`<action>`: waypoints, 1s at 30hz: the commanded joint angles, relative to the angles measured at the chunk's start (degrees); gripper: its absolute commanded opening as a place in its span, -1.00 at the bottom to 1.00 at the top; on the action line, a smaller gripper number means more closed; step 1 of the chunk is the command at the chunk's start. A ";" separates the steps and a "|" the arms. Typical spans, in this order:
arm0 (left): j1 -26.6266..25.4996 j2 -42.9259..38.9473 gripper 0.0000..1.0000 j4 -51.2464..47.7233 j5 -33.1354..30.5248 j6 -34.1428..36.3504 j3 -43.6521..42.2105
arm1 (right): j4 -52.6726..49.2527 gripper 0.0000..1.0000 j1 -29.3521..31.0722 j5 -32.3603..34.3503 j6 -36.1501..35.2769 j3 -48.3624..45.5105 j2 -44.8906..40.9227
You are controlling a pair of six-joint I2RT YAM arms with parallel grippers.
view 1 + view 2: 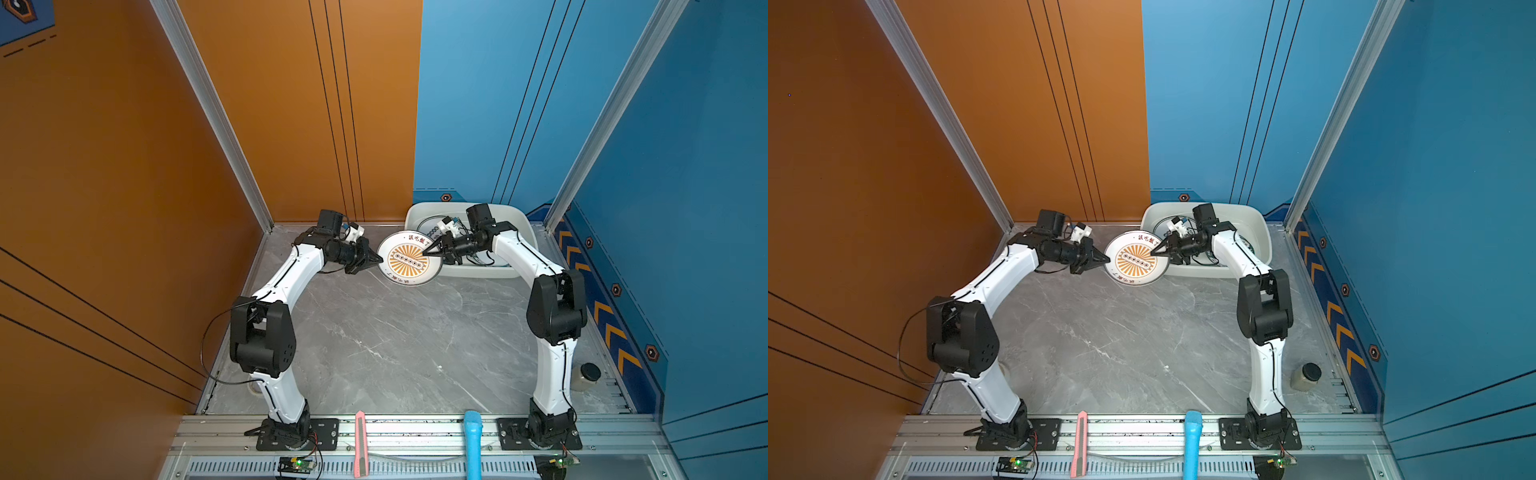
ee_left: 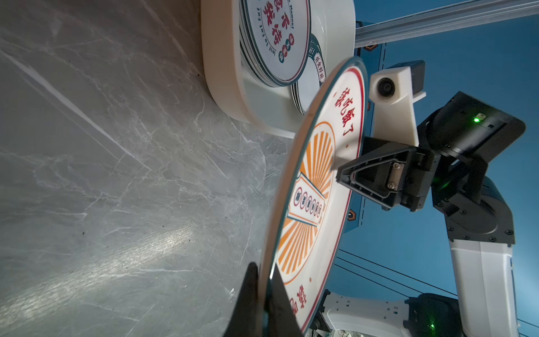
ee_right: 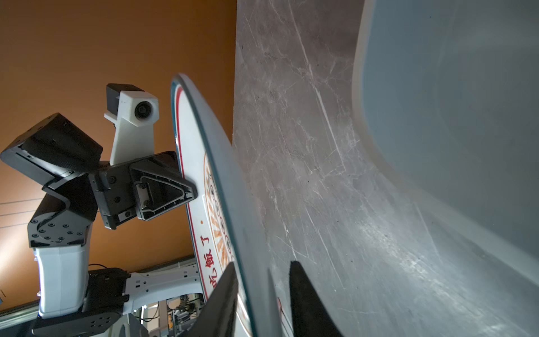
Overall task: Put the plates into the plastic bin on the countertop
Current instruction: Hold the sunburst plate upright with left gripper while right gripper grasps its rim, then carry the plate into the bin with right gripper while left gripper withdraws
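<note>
Pinching the rim of a round white orange-sunburst plate [image 1: 405,266], the left gripper [image 1: 380,259] holds it above the grey marble-patterned countertop [image 1: 395,340] beside the white plastic bin [image 1: 482,272], so the right gripper [image 1: 424,252], jaws spread astride the opposite rim, can seemingly take over.

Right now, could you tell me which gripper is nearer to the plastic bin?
Right. The right gripper hovers at the plastic bin's left end, straddling the sunburst plate's rim; the left gripper pinches the plate's opposite edge, with the plate between it and the bin.
</note>
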 commanded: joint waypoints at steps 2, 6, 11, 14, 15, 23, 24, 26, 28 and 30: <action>-1.47 0.86 -1.00 0.08 0.55 -0.38 2.59 | -1.42 -0.59 0.42 -1.24 -1.84 -2.48 -4.38; -2.28 1.04 -1.00 0.03 -0.08 -0.53 2.29 | -1.42 -0.80 0.23 -1.28 -2.11 -3.35 -5.35; -2.46 0.57 -0.87 0.04 -0.60 -0.57 1.45 | -1.42 -1.00 -0.41 -1.24 -2.11 -3.64 -6.06; -2.47 -0.13 -0.54 0.18 -1.21 -0.23 1.14 | -1.42 -1.00 -0.92 -1.33 -2.11 -3.50 -6.34; -2.47 -0.47 -0.43 0.64 -1.22 -0.24 0.89 | -1.42 -1.00 -1.06 -1.40 -2.03 -3.46 -6.38; -1.00 -3.91 0.40 16.87 1.08 -8.40 -7.97 | -1.24 -1.00 -2.12 -2.18 -1.67 -2.54 -6.60; -0.82 -4.13 0.43 19.71 1.44 -9.92 -9.30 | -1.20 -1.00 -2.11 -2.25 -1.67 -2.45 -6.61; -0.27 -4.32 0.46 26.45 2.23 -13.42 -12.01 | -1.16 -1.00 -2.08 -2.35 -1.67 -2.44 -6.67; -0.10 -4.07 0.48 30.13 2.46 -15.30 -13.42 | -1.08 -1.00 -2.08 -2.47 -1.57 -2.40 -6.78; -0.15 -3.56 0.48 30.61 2.38 -15.47 -13.59 | -0.99 -1.00 -2.13 -2.43 -1.50 -2.36 -6.87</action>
